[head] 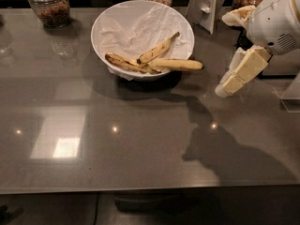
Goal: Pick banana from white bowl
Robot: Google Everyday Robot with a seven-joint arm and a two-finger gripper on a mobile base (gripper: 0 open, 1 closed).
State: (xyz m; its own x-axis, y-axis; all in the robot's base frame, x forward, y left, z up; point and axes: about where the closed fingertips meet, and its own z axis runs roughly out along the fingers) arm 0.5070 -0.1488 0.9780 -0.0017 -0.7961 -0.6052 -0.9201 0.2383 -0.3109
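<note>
While the plump bright yellow banana point(177, 64) lies across the right near rim of the round white paper-lined bowl point(95, 27), we see the cream gripper point(229, 84) hanging apart to its right, and it stands fully open.

Glossy grey tabletop point(140, 182) — bright light reflections point(59, 146)

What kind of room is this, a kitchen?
Probably an office kitchen or snack area: glass jars of snacks line the back of a grey counter, and a white bowl holds bananas. The robot's hand hovers above the counter, apart from the bowl.
</note>
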